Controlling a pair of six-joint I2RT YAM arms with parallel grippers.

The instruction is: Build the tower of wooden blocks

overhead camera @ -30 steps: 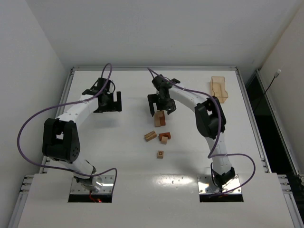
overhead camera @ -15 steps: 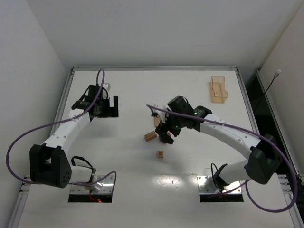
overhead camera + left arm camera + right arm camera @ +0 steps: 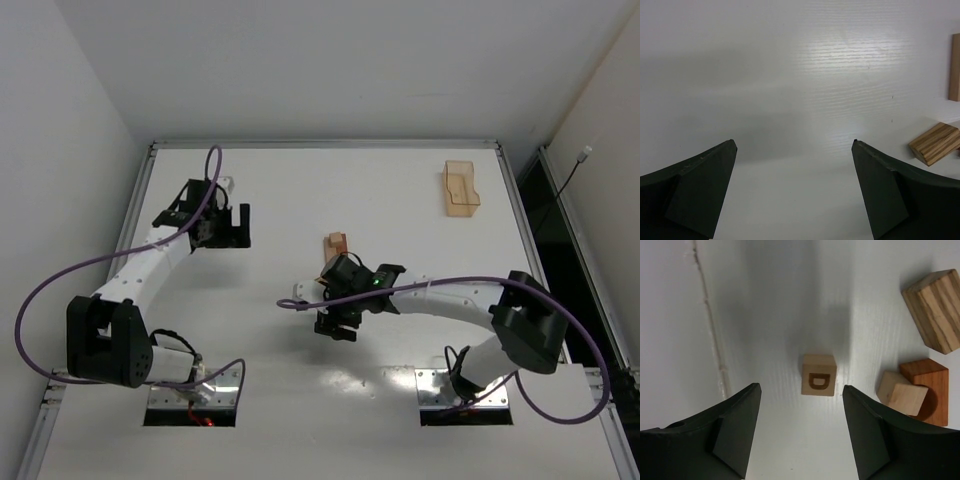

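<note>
My right gripper (image 3: 335, 327) is open and hangs low over a light tan cube lettered D (image 3: 818, 375), which lies just ahead of the fingertip gap (image 3: 801, 386). To its right lie a striped tan block (image 3: 935, 310), a reddish-brown arch (image 3: 927, 390) and a small tan cube (image 3: 901, 392) leaning on the arch. The right arm hides these in the top view. A short stack of tan and reddish blocks (image 3: 336, 244) stands farther back. My left gripper (image 3: 228, 230) is open and empty over bare table (image 3: 794, 142), with a striped block (image 3: 935, 144) and a tan bar (image 3: 954, 67) to its right.
A translucent tan open tray (image 3: 461, 188) sits at the back right. The table (image 3: 270, 180) has a raised rim on the left, back and right. A seam in the table surface (image 3: 707, 315) runs left of the right gripper.
My right arm has swung from the stack at the back toward the near side and now hangs over the lettered cube. The left arm shifted slightly a second ago and has since held still.
</note>
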